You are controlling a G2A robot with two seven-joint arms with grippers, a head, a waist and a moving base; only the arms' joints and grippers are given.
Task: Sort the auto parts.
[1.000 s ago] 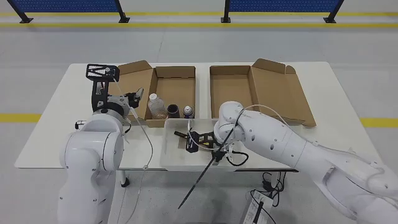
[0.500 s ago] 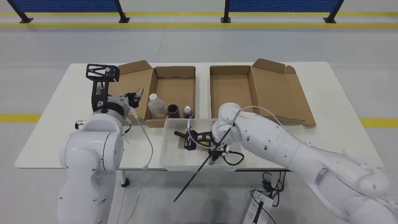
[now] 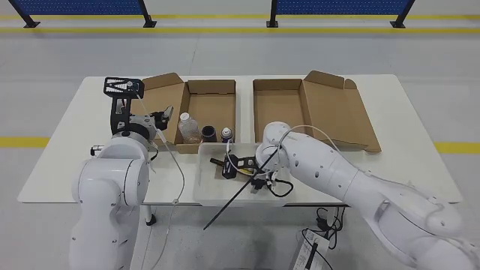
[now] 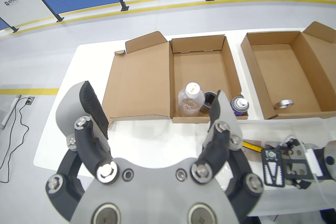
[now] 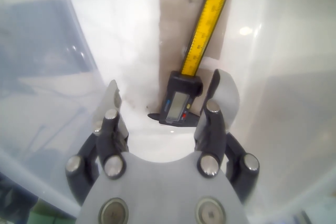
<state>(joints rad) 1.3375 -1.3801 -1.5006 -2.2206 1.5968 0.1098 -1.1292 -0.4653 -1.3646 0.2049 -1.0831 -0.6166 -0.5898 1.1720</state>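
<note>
A digital caliper (image 5: 181,101) with a yellow scale and a black display head lies on the floor of the clear plastic bin (image 3: 204,189) at the table's front edge. My right gripper (image 5: 166,89) is down inside the bin, open, with the caliper's head between its fingers, close to one of them and not clamped. In the top view the right gripper (image 3: 255,178) sits over the caliper (image 3: 217,163). My left gripper (image 4: 155,104) stands open and empty, held high over the table's left side (image 3: 124,88).
Two open cardboard boxes stand behind the bin. The left box (image 4: 199,51) holds a clear bottle (image 4: 191,99), a black cylinder (image 4: 208,100) and a spray can (image 4: 240,104). The right box (image 4: 278,62) holds a metal ring (image 4: 283,104). A thin cable (image 3: 229,202) hangs off the front edge.
My right gripper has shifted a little to the left inside the bin, toward the caliper. The hanging cable has swung left. The left arm has not moved.
</note>
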